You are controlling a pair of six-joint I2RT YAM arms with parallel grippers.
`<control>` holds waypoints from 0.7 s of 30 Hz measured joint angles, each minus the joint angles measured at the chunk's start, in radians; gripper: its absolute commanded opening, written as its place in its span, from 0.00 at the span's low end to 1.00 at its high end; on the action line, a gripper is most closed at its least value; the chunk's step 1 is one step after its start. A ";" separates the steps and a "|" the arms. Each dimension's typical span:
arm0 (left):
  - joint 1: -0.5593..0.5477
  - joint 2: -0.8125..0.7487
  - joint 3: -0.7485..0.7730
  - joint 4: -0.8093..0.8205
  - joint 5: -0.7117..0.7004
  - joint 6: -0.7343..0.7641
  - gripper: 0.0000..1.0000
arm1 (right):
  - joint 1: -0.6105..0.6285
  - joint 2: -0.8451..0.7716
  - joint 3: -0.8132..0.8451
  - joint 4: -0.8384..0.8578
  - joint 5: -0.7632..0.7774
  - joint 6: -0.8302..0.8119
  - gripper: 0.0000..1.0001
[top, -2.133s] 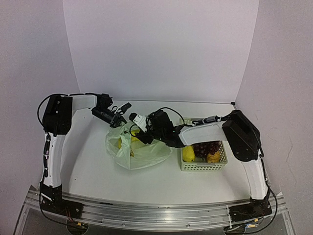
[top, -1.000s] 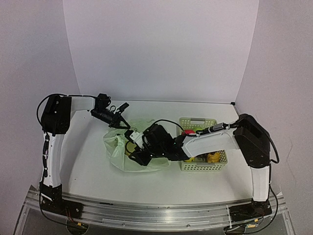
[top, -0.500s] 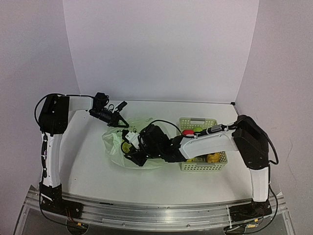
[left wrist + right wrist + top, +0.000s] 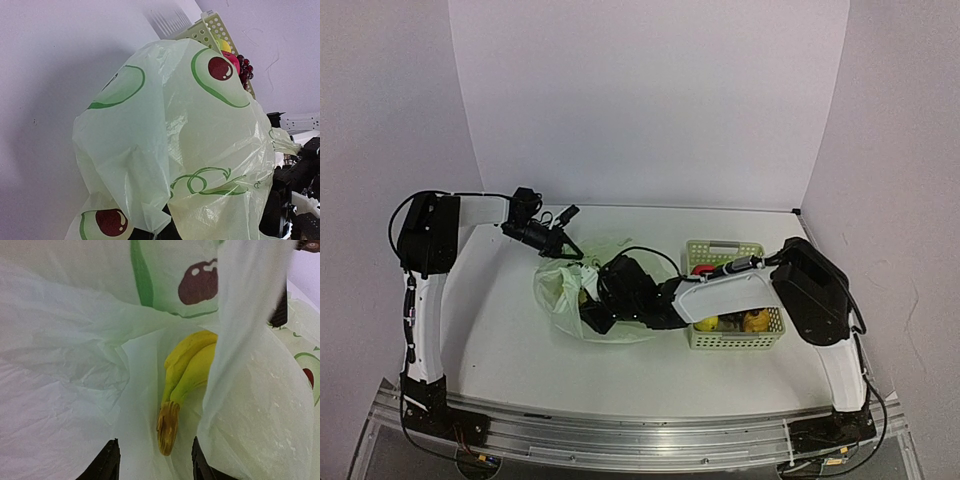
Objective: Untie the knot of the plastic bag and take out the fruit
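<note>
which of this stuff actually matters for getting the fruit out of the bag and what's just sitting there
Job: plastic bag; bananas inside it; left gripper pinching the bag's top edge; right gripper open, inside the bag's mouth.
Just there: lattice basket; white backdrop; table.

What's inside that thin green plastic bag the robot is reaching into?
Yellow bananas show inside the plastic bag, with the stem end toward the right hand. Crinkled folds cover the rest of the inside, so any other fruit there can't be seen.
</note>
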 measured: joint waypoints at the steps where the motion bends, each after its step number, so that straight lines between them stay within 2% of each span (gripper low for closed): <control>1: 0.000 0.000 0.000 0.003 0.000 -0.001 0.00 | 0.000 0.009 0.010 0.003 0.000 -0.002 0.44; 9: 0.000 -0.002 -0.016 0.014 0.000 -0.001 0.00 | -0.014 0.082 0.066 0.005 0.003 -0.014 0.42; 13: 0.000 -0.002 -0.017 0.014 0.000 -0.001 0.00 | -0.026 0.100 0.077 0.005 0.003 -0.016 0.22; 19: 0.000 -0.002 -0.018 0.014 0.000 -0.001 0.00 | -0.033 0.104 0.080 0.006 0.004 -0.026 0.03; 21: 0.002 -0.002 -0.018 0.015 0.000 -0.001 0.00 | -0.037 0.101 0.072 0.012 0.005 -0.030 0.00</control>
